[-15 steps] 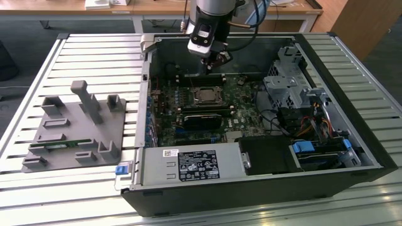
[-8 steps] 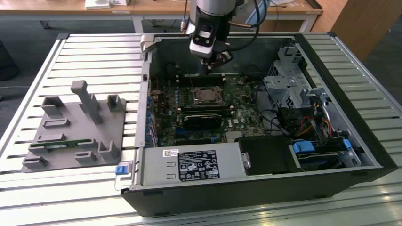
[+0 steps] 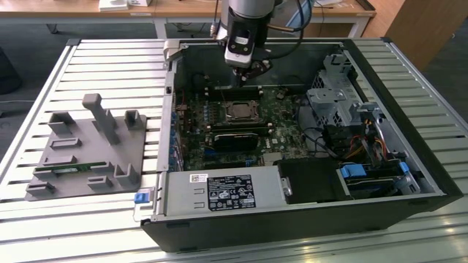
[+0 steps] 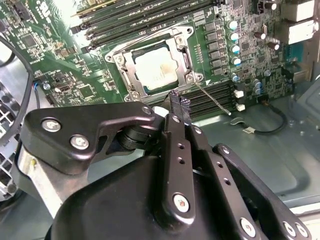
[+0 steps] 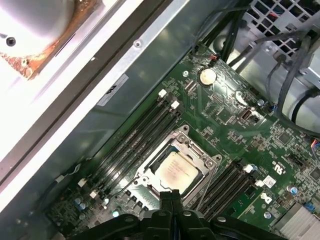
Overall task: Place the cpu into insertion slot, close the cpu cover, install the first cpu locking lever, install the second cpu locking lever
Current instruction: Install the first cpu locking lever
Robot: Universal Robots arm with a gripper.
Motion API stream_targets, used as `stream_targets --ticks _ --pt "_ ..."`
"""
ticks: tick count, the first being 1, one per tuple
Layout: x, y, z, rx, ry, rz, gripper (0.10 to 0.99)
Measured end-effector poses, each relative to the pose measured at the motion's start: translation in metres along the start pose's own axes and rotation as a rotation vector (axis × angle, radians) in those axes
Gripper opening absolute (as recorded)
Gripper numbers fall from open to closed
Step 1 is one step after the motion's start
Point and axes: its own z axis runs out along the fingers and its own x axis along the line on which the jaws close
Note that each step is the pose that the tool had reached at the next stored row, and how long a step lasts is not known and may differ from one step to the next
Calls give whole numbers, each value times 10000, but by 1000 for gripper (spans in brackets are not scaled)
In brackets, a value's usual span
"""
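Gripper (image 4: 179, 102): jaws pinched together, nothing held, tips near the slot (image 4: 120, 59) rim. Cpu (image 4: 156, 69) sits in the slot, flat, metal top up. It's square, so no long axis; edges run parallel to the memory slots (image 4: 145, 17). Cover (image 4: 132, 70) lies flat around it. One thin lever (image 4: 212, 99) angles out from the slot corner. Case (image 3: 409, 76) sits on the slatted bench (image 3: 109, 60).
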Motion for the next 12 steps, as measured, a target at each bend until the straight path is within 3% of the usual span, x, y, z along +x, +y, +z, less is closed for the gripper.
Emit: stream_targets --ticks 12 --pt "-1 0 2 91 52 -1668 106"
